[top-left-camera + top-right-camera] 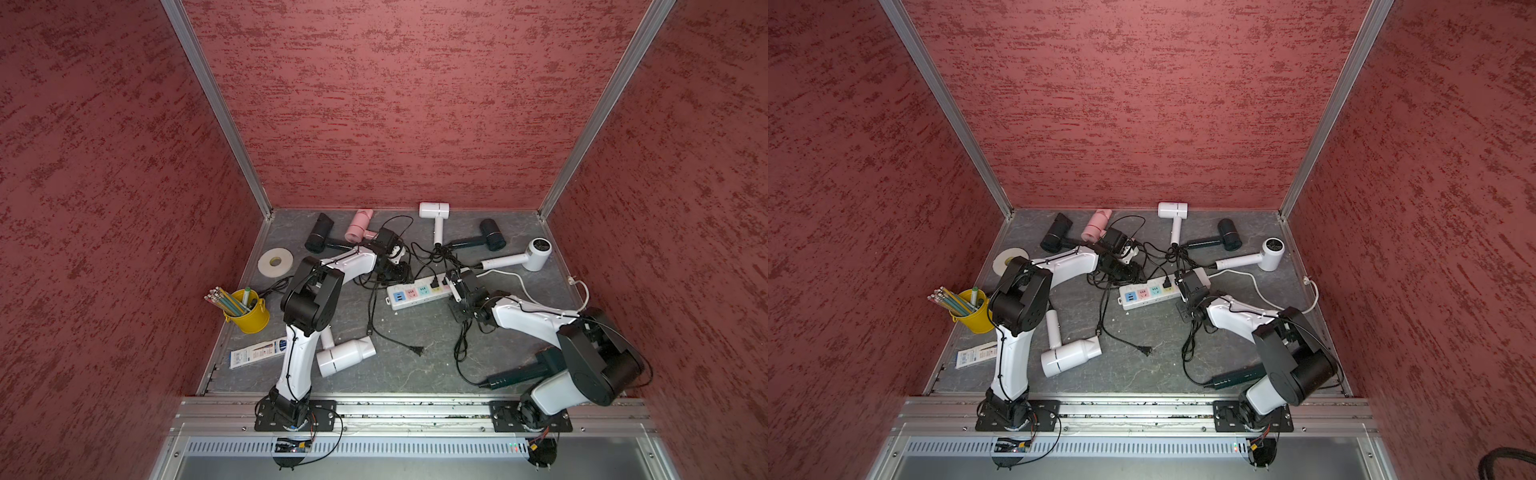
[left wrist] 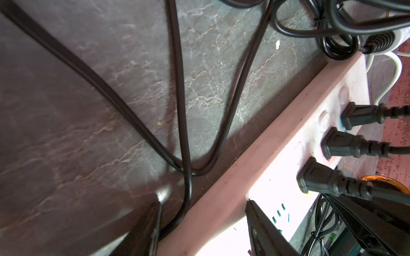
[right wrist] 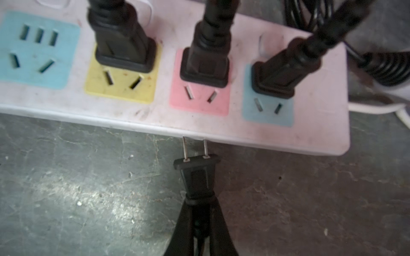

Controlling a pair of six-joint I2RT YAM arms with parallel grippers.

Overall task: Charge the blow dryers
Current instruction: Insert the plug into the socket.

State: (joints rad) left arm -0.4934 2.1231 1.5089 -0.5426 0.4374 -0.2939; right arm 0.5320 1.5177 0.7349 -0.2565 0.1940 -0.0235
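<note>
1. Three plugs (image 3: 204, 66) are seated in the power strip (image 3: 321, 133). By my judgement, four blow dryers (image 1: 345, 357) are left to plug in.
2. My right gripper (image 3: 197, 206) clamps a fourth plug (image 3: 197, 175), its prongs just beside the strip's edge.
3. My left gripper (image 2: 204, 200) is unclenched, astride the opposite edge.
4. Seven blow dryers lie around the strip: three white, one pink, two black, one dark green.

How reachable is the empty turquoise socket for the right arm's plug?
Probably yes: the right gripper holds its plug beside the power strip, and the turquoise socket sits uncovered; only the neighbouring plug stands close.
</note>
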